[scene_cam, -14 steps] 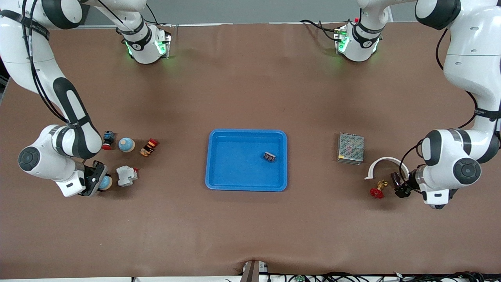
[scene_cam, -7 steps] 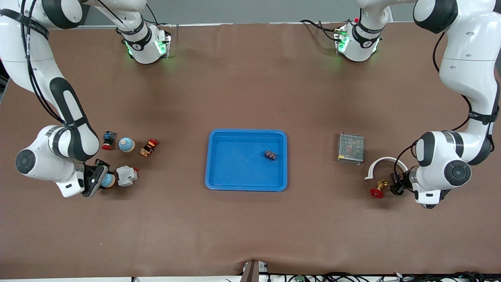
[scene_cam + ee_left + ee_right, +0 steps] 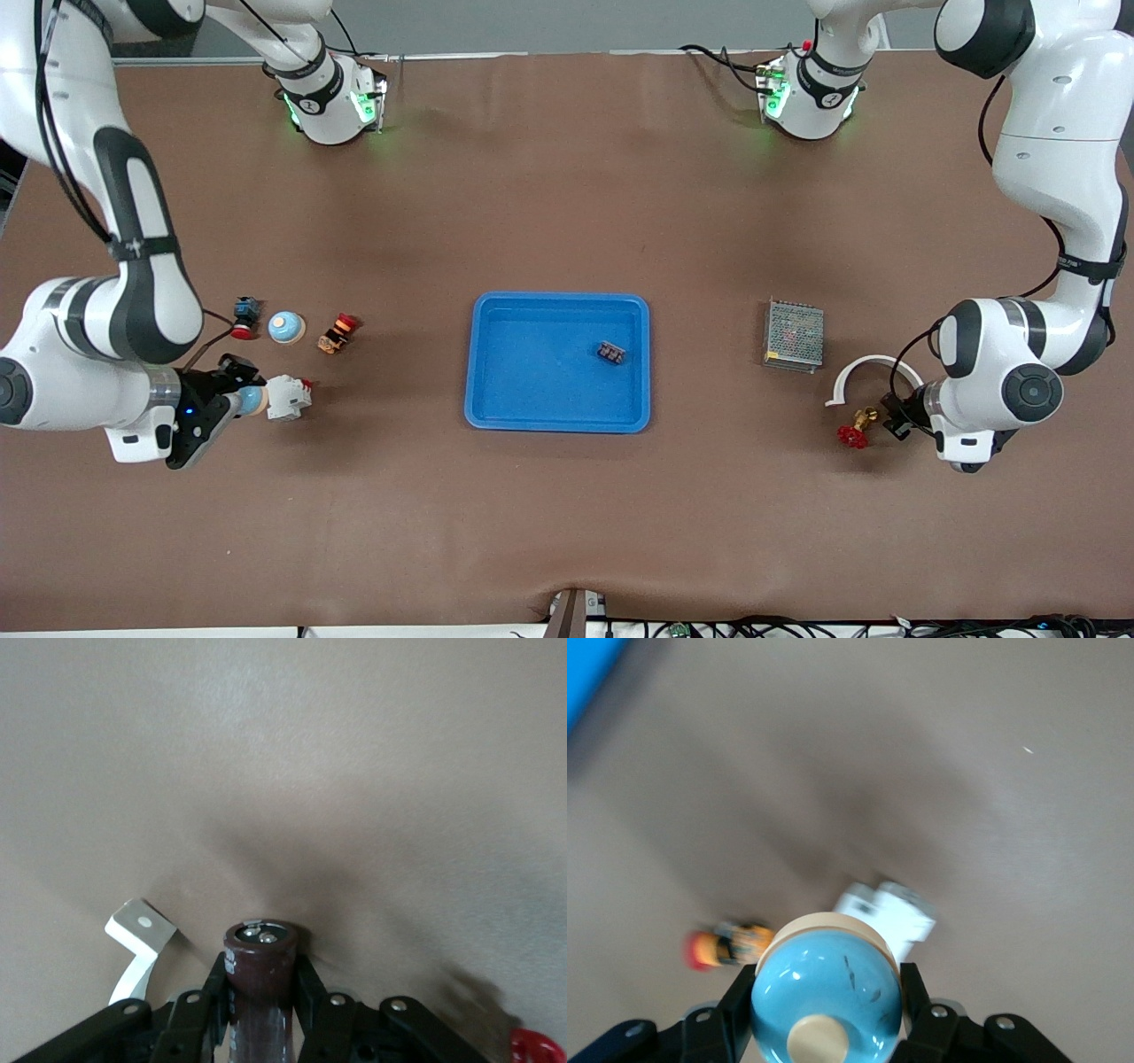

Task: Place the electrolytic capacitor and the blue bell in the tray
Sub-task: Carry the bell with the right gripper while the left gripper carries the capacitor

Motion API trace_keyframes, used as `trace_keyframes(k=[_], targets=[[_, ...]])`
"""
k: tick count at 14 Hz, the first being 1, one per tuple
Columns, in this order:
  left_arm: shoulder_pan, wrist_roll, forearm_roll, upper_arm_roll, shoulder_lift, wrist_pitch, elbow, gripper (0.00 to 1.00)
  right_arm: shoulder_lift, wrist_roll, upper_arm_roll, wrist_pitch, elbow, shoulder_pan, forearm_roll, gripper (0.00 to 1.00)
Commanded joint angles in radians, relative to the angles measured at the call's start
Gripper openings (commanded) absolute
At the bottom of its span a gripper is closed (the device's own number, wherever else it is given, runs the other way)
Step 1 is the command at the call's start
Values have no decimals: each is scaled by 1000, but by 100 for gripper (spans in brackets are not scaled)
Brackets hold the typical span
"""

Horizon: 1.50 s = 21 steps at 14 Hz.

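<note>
The bright-blue tray (image 3: 558,412) lies at the table's middle with a small dark part (image 3: 609,353) in it. My right gripper (image 3: 237,400) is shut on a blue bell (image 3: 252,399) with a cream rim, held high beside a white part (image 3: 288,396); the right wrist view shows the bell (image 3: 826,992) between the fingers (image 3: 735,1001). My left gripper (image 3: 893,424) is shut on a dark-brown electrolytic capacitor (image 3: 259,970), held low beside a red valve (image 3: 854,432). A second blue bell (image 3: 286,327) stands on the table.
A red-and-orange button (image 3: 337,333) and a small blue-and-red part (image 3: 244,316) flank the second bell. A grey mesh box (image 3: 794,334) and a white curved bracket (image 3: 873,365) lie toward the left arm's end. A corner of the tray (image 3: 589,665) shows in the right wrist view.
My right arm has swung outward and raised the bell, shifting it toward the white part. My left gripper has closed on the capacitor and moved slightly toward the valve.
</note>
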Motion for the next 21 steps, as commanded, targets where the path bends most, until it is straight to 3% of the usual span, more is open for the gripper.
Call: trace_keyframes(k=[1, 5, 8, 11, 14, 16, 21], targets=[[3, 6, 23, -11, -63, -33, -2, 0, -80, 307, -8, -71, -21, 109, 17, 33], [3, 7, 23, -48, -132, -47, -2, 0, -133, 758, -7, -59, -23, 299, 20, 32], [3, 0, 22, -112, -169, -109, -2, 0, -126, 998, -8, 40, -34, 424, 24, 32], [5, -5, 20, -172, -195, -162, -4, 0, -125, 1198, -11, 192, -116, 540, 9, 33], [-5, -76, 8, -241, -198, -166, -2, 0, -129, 1285, -12, 364, -253, 600, 9, 32], [-55, -161, 8, -246, -195, -166, -2, 0, -126, 1299, -13, 466, -326, 625, 8, 33], [-166, -315, 10, -246, -181, -166, -2, 0, -94, 1305, -21, 560, -365, 648, 1, 33]])
